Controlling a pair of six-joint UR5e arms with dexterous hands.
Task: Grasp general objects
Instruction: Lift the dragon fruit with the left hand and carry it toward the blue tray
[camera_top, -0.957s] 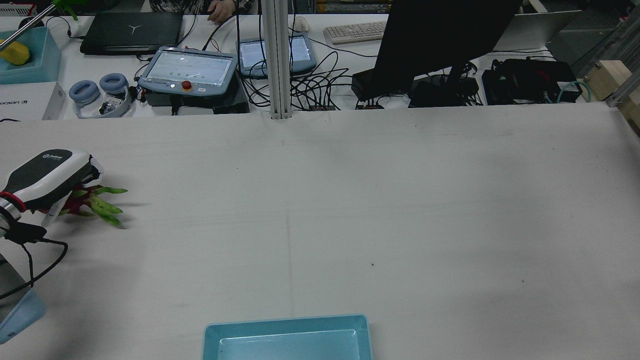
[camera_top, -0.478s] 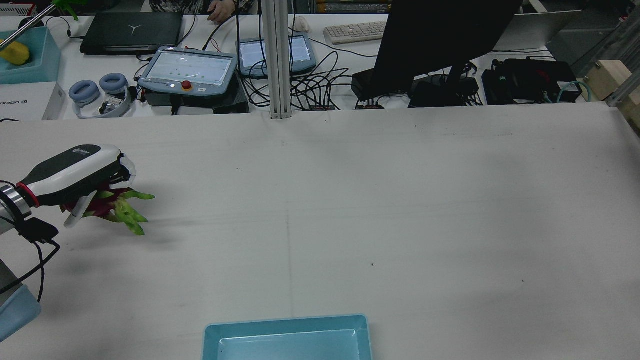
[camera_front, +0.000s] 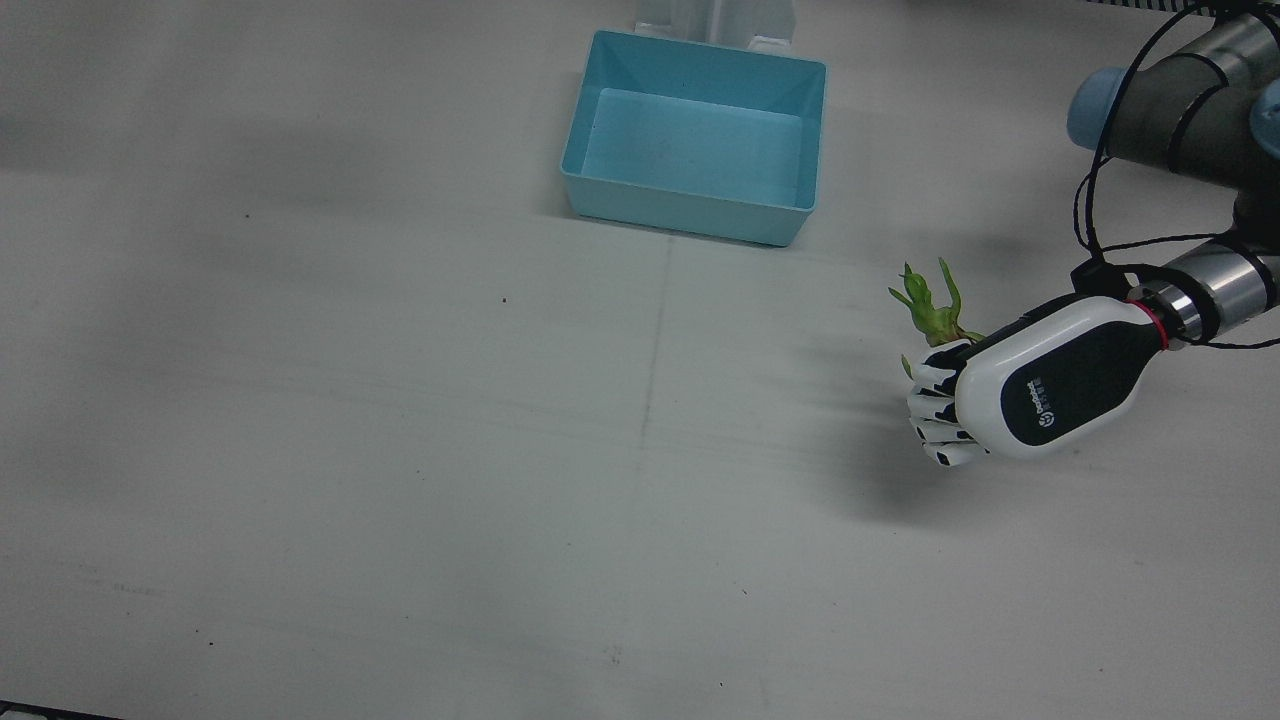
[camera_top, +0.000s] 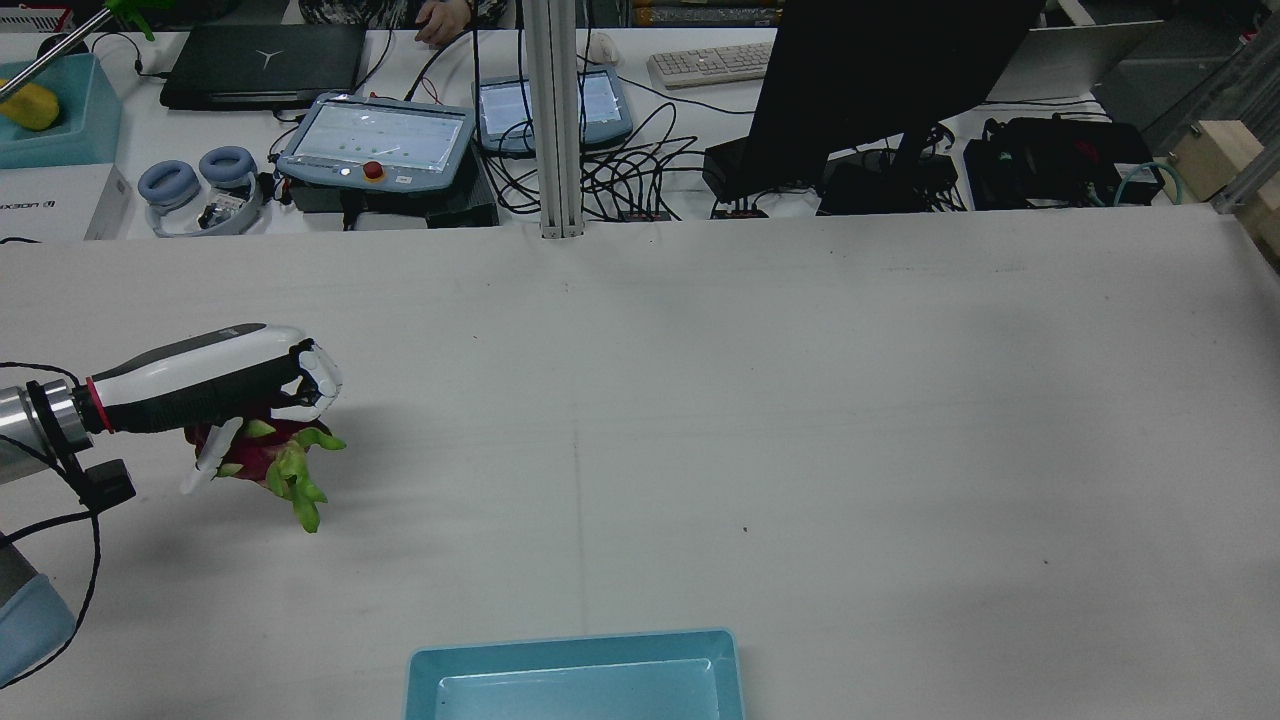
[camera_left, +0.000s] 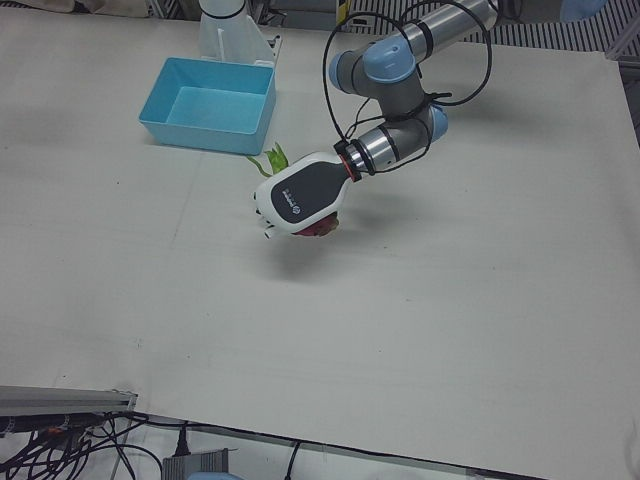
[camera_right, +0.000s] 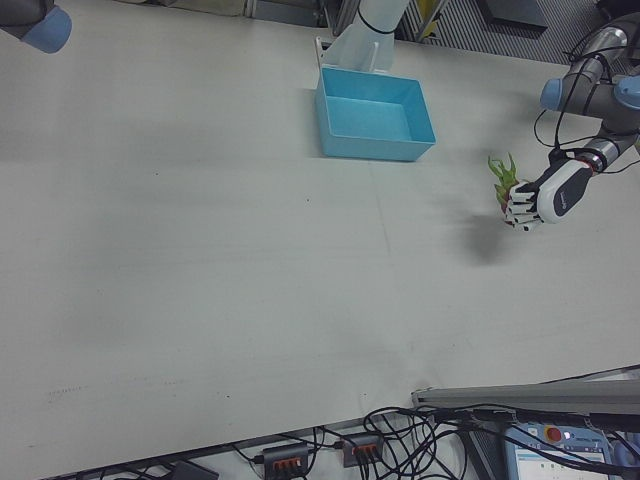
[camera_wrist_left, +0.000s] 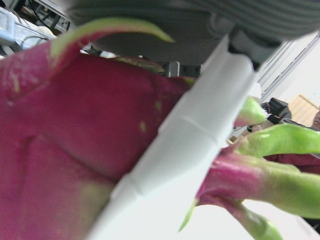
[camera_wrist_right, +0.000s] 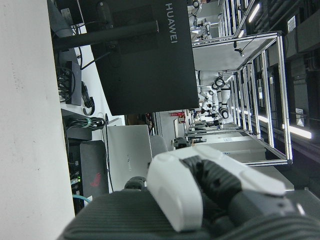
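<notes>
Overhead, dragon fruit (camera_top: 262, 455) in left hand (camera_top: 205, 378), green tips toward bin (camera_top: 575, 678).

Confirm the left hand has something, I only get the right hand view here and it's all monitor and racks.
Observer: Yes. The left hand is shut on a dragon fruit, magenta body with green scales.
Operator: Lifted, or resting on the table?
Observer: Lifted, as far as I can tell. In the left-front view the hand's shadow falls on the table apart from the hand.
Operator: Any container near it?
Observer: A light blue bin sits near the table's middle at the robot's edge. Nothing shows inside it, and the fruit is not over it.
Operator: Grip solid?
Observer: The left hand view shows a white finger pressed across the fruit's skin. I can't judge firmness beyond that.
</notes>
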